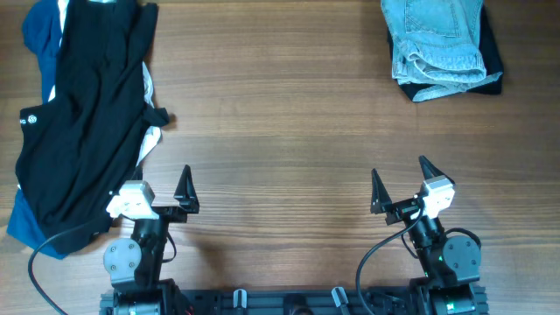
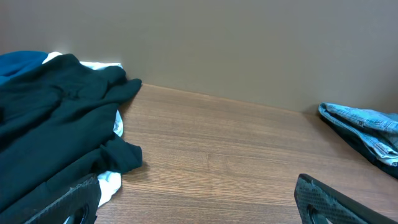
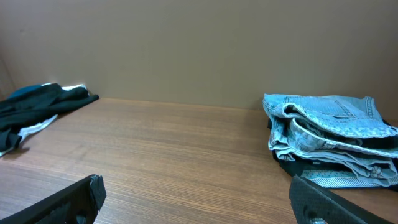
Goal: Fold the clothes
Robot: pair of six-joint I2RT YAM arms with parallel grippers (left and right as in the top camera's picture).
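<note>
From above, the heap to be folded sits at the left end of the desk point(image 1: 280, 114): a black garment point(image 1: 83, 131) sprawls over something blue point(image 1: 35, 35), with a strip of white point(image 1: 150, 138) peeking out. The left fingers point(image 1: 159, 194) stand spread and empty just beside its lower edge. The right fingers point(image 1: 402, 182) are likewise spread, over bare wood. Folded jeans point(image 1: 437, 39) lie far right. My worry is that a pinch into that overlapping heap takes two layers at once and drags the lot. The heap runs off the frame, so I cannot tell how many pieces there are.

From the left wrist, the black cloth point(image 2: 56, 124) is creased and bunched, and I can make out no collar or sleeve, so a wrong corner could get picked. Only the fingertips show.

From the right wrist, the jeans point(image 3: 329, 127) rest on a dark piece point(image 3: 298, 167) that is mostly hidden; a careless reach could nudge that stack
</note>
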